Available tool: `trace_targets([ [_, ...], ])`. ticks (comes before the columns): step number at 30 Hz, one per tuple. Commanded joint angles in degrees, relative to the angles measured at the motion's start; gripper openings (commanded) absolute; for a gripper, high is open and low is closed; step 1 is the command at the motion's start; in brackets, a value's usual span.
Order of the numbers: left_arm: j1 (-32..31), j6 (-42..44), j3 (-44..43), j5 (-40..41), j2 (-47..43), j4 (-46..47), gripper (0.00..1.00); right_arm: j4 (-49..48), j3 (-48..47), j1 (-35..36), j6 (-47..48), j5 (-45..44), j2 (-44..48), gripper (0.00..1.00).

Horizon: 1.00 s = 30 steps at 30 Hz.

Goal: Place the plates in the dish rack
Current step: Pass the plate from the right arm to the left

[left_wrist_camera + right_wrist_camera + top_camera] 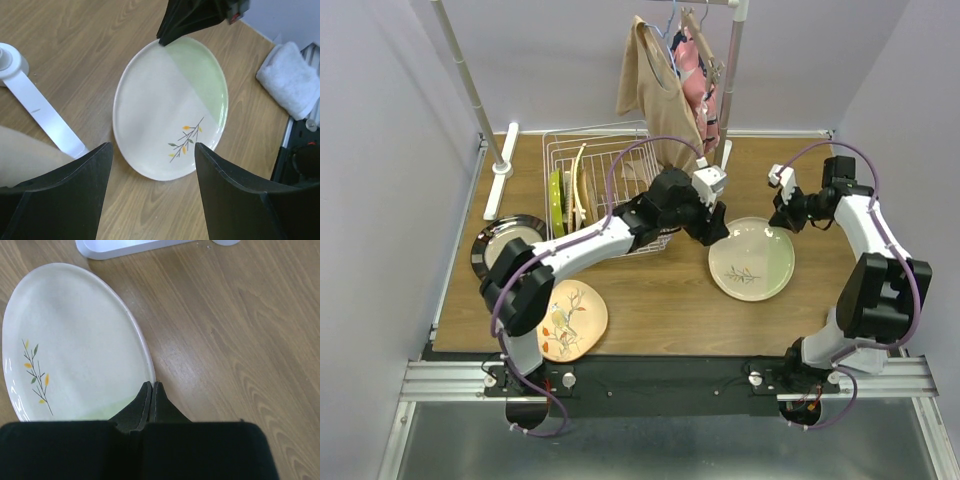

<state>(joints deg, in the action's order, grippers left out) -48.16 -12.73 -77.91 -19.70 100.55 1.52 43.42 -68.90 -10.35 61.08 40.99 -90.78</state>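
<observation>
Left gripper (152,150), wide open and empty, hovers over the cream-green plate (160,100) held up right of the dish rack (610,150). Right gripper (151,386), closed, holds its rim; a push could knock the plate clear of the jaws.

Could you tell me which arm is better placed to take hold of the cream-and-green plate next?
Probably left: the left gripper is open, facing the plate; the right gripper is shut on its rim.

Left gripper (152,147) spread above cream-green plate (160,100); right gripper (165,37) holding its rim.
</observation>
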Motion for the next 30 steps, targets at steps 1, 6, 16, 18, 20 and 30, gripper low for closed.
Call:
trace_targets([
  [1, -0.71, 5.26, -5.93, 1.07, 5.61, -6.52, 0.75, -3.95, 3.16, 0.68, 0.00, 3.13, 5.69, 0.01],
  [6, -0.71, 7.80, -10.07, -0.60, 10.18, -10.12, 0.75, -5.27, 6.05, 0.86, 0.27, 3.74, 8.95, 0.01],
  [16, -0.62, 9.92, -15.86, 0.37, 16.34, -13.82, 0.75, -7.38, 10.63, 1.12, 1.15, 4.27, 14.05, 0.00],
  [18, -0.62, 10.71, -17.18, -1.90, 17.48, -14.87, 0.75, -7.56, 10.98, 1.21, 0.97, 4.53, 14.75, 0.01],
  [20, -0.62, 11.06, -17.54, -2.79, 18.27, -15.23, 0.75, -7.82, 11.25, 1.21, 0.97, 4.80, 15.63, 0.01],
  [30, -0.53, 11.85, -15.87, -7.53, 18.72, -15.76, 0.73, -8.26, 12.21, 1.38, 0.09, 6.47, 18.27, 0.01],
])
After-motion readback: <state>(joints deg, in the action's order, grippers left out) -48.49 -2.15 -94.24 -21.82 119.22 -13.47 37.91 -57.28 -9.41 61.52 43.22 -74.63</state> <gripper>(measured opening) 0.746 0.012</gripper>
